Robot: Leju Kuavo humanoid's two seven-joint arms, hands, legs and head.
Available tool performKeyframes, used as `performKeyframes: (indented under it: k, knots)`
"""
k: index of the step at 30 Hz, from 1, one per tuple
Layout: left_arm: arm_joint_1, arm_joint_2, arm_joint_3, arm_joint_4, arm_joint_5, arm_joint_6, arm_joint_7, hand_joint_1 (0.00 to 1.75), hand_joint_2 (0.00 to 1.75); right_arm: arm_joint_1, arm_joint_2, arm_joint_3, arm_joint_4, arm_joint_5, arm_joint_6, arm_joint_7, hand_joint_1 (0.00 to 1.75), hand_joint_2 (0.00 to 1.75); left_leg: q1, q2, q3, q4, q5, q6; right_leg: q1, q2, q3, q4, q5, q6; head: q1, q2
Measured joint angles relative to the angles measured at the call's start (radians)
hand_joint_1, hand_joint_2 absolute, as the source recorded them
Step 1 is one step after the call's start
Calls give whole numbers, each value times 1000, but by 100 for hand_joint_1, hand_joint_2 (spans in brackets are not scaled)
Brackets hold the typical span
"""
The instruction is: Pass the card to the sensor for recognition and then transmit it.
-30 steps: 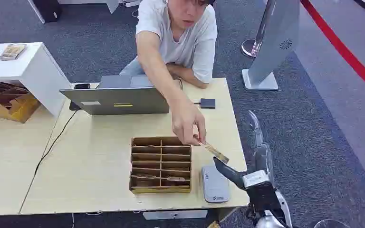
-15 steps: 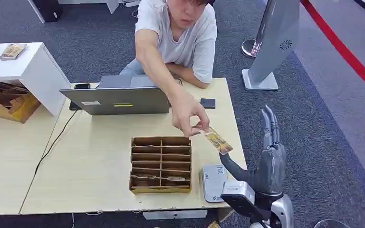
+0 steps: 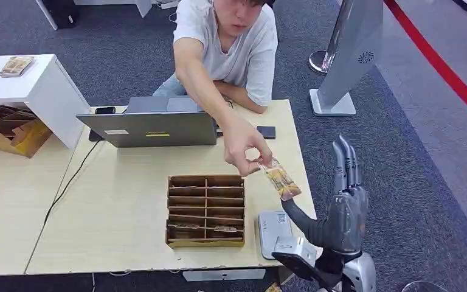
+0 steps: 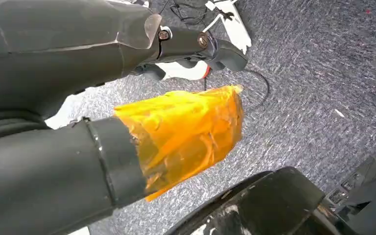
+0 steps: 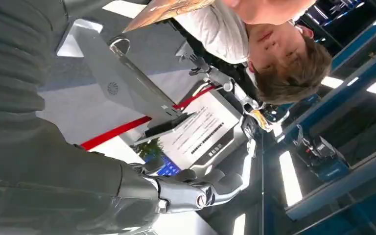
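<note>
The robot's right hand point(image 3: 343, 219) stands raised at about 5 o'clock in the head view, just off the near right corner of the table point(image 3: 115, 219), its fingers point(image 3: 346, 164) released and pointing straight up with the thumb stretched toward 10 o'clock, grasping nothing. The left hand point(image 4: 176, 44) hangs over grey carpet, its fingers open and extended, holding nothing, beside an orange wrapped part of the arm. Just at 9 o'clock of the right hand, a grey sensor point(image 3: 273, 233) lies flat on the table edge, and beyond it at 9 o'clock sits a cardboard box point(image 3: 205, 210) split into rows of slots. Above the sensor, the card point(image 3: 281, 180) hangs in the air, pinched at its far end by a person's hand point(image 3: 241, 146), its near end close to the robot's thumb tip. Farther back at 11 o'clock stands a laptop point(image 3: 149, 126).
</note>
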Motion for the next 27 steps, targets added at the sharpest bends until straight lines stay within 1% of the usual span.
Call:
performKeyframes:
  k: [1, 2, 3, 4, 5, 6, 9, 10, 11, 12, 13, 14, 15, 23, 27]
  knots:
    - [0, 0, 0, 0, 0, 0, 0, 0, 0, 0, -1, 1, 0, 5, -2, 4, 35, 175, 0, 0, 0, 0, 0, 0, 0, 0, 0, 0, 0, 0, 0, 0]
    - [0, 0, 0, 0, 0, 0, 0, 0, 0, 0, -2, 3, 0, 12, -3, 10, 108, 175, 0, 0, 0, 0, 0, 0, 0, 0, 0, 0, 0, 0, 0, 0]
    - [0, 0, 0, 0, 0, 0, 0, 0, 0, -1, -2, 4, 0, 17, -5, 14, 140, 175, 0, 0, 0, 0, 0, 0, 0, 0, 0, 0, 0, 0, 0, 0]
    - [0, 0, 0, 0, 0, 0, 0, 0, 0, -1, -3, 6, 0, 23, -6, 19, 150, 175, 0, 0, 0, 0, 0, 0, 0, 0, 0, 0, 0, 0, 0, 0]
    - [0, 0, 0, 0, 0, 0, 0, 0, 0, -1, -4, 8, 0, 26, -6, 23, 166, 175, 0, 0, 0, 0, 0, 0, 0, 0, 0, 0, 0, 0, 0, 0]
    - [0, 0, 0, 0, 0, 0, 0, 0, 0, -2, -5, 10, 0, 32, -6, 28, 171, 175, 0, 0, 0, 0, 0, 0, 0, 0, 0, 0, 0, 0, 0, 0]
    - [0, 0, 0, 0, 0, 0, 0, 0, 0, -2, -10, 18, 1, 42, -6, 40, 171, 175, 0, 0, 0, 0, 0, 0, 0, 0, 0, 0, 0, 0, 0, 0]
    - [0, 0, 0, 0, 0, 0, 0, 0, 0, -3, -11, 19, 1, 45, -6, 42, 175, 175, 0, 0, 0, 0, 0, 0, 0, 0, 0, 0, 0, 0, 0, 0]
    - [0, 0, 0, 0, 0, 0, 0, 0, 0, -3, -12, 23, 1, 47, -6, 45, 175, 175, 0, 0, 0, 0, 0, 0, 0, 0, 0, 0, 0, 0, 0, 0]
    - [0, 0, 0, 0, 0, 0, 0, 0, 0, -3, -12, 25, 1, 47, -6, 49, 171, 175, 0, 0, 0, 0, 0, 0, 0, 0, 0, 0, 0, 0, 0, 0]
    - [0, 0, 0, 0, 0, 0, 0, 0, 0, -3, -13, 26, 1, 48, -6, 50, 175, 175, 0, 0, 0, 0, 0, 0, 0, 0, 0, 0, 0, 0, 0, 0]
    - [0, 0, 0, 0, 0, 0, 0, 0, 0, -4, -14, 27, 1, 50, -6, 51, 171, 175, 0, 0, 0, 0, 0, 0, 0, 0, 0, 0, 0, 0, 0, 0]
    - [0, 0, 0, 0, 0, 0, 0, 0, 0, -4, -15, 29, 1, 51, -7, 52, 175, 175, 0, 0, 0, 0, 0, 0, 0, 0, 0, 0, 0, 0, 0, 0]
    - [0, 0, 0, 0, -3, 0, 2, 0, 0, -9, -19, 34, 1, 52, -17, 55, 173, 175, 0, 0, 0, 0, 0, 0, 0, 0, 0, 0, 0, 0, 0, 0]
    - [0, 0, 0, 0, -3, 0, 2, 0, 0, -9, -20, 35, 1, 52, -18, 55, 175, 175, 0, 0, 0, 0, 0, 0, 0, 0, 0, 0, 0, 0, 0, 0]
